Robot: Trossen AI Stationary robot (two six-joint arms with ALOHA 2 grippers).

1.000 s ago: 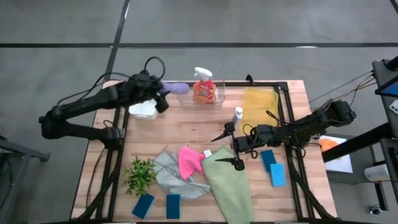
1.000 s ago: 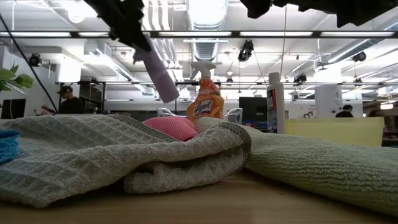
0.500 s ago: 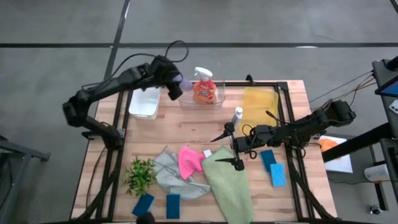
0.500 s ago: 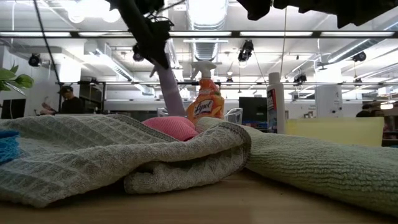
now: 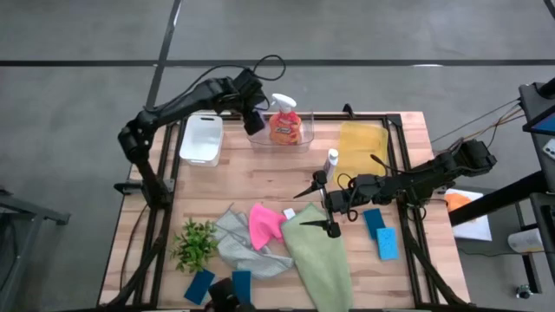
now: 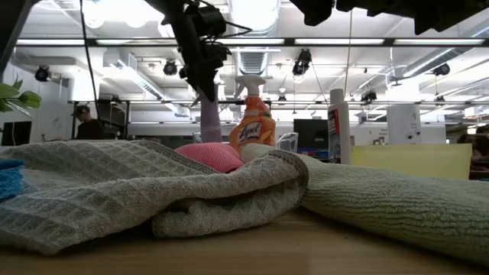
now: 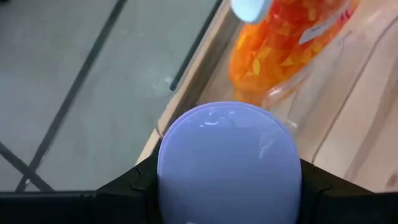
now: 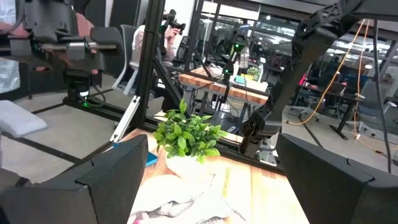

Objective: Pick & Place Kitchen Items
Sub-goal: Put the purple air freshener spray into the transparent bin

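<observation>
- Left end effector (image 5: 254,119) is at the far edge of the surface (image 5: 260,186), clamped on the purple bottle (image 6: 209,121).
- That bottle is pale lilac and smooth; in the low view it hangs upright, and the left wrist view shows its rounded end (image 7: 229,163) filling the space between the fingers.
- It sits just beside the orange spray bottle (image 5: 284,124), which has a white trigger and stands in the clear tray (image 5: 305,139).
- White tray (image 5: 201,140) lies to the left, yellow tray (image 5: 362,146) to the right.
- Right end effector (image 5: 317,206) hovers mid-surface, fingers spread wide, holding nothing, near the small white bottle (image 5: 331,164).
- Pink cloth (image 5: 264,223), grey cloth (image 5: 243,244) and green cloth (image 5: 321,255) are heaped at the front.
- Blue sponges: two at the front left (image 5: 220,285), two at the right (image 5: 381,233).
</observation>
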